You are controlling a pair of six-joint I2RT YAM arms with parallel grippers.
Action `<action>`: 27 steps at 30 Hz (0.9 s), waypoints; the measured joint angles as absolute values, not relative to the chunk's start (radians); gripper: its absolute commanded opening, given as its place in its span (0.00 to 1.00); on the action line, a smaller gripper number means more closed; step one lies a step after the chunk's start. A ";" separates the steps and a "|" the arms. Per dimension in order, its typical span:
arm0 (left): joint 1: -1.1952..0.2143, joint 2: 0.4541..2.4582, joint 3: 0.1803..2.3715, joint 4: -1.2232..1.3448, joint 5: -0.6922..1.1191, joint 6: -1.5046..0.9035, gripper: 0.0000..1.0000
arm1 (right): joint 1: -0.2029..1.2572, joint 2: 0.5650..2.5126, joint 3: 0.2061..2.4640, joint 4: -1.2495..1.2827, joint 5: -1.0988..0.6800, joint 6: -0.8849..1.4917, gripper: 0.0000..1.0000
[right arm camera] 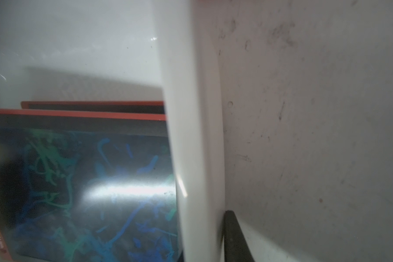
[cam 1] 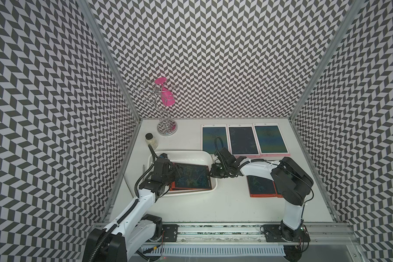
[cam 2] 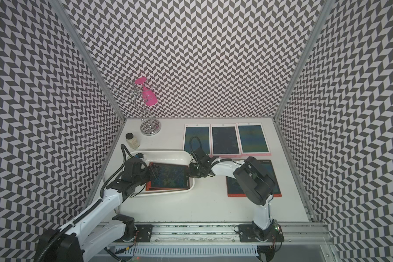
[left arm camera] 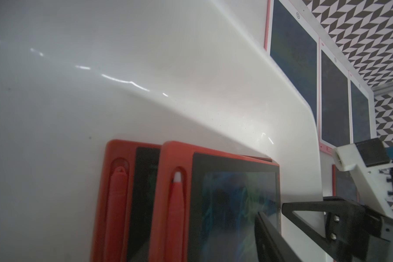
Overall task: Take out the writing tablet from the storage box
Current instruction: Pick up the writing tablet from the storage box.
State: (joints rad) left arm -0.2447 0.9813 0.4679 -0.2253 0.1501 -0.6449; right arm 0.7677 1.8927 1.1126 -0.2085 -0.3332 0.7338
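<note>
The white storage box (cam 1: pixel 184 154) sits left of centre with two red-framed tablets stacked inside. The top writing tablet (cam 1: pixel 192 178) lies beneath the left gripper (cam 1: pixel 178 171), whose jaws are open, though their exact spacing cannot be told. The right gripper (cam 1: pixel 213 172) clamps the box's right rim. Behind stand three pink-framed tablets (cam 1: pixel 244 141), a jar (cam 1: pixel 151 139) and a wire stand (cam 1: pixel 166 127). The right arm (cam 1: pixel 288 179) partly hides red tablets (cam 1: pixel 260 187). Only the left wrist view shows a stylus (left arm camera: pixel 176 215) in each frame; the right wrist view shows one finger (right arm camera: pixel 234 238) outside the wall.
</note>
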 measured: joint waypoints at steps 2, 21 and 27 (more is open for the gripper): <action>-0.228 0.991 0.467 -0.217 0.158 -0.644 0.37 | 0.767 1.893 1.114 -0.210 -0.330 0.734 0.16; -0.146 1.005 0.479 -0.107 0.311 -0.641 0.00 | 0.752 1.879 1.131 -0.217 -0.337 0.723 0.41; -0.130 1.006 0.479 -0.101 0.334 -0.649 0.00 | 0.721 1.828 1.150 -0.223 -0.341 0.712 0.47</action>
State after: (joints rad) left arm -0.1299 1.0061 0.4793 -0.1009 0.3336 -0.6487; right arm 0.7208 1.8282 1.1500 -0.2230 -0.3408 0.7120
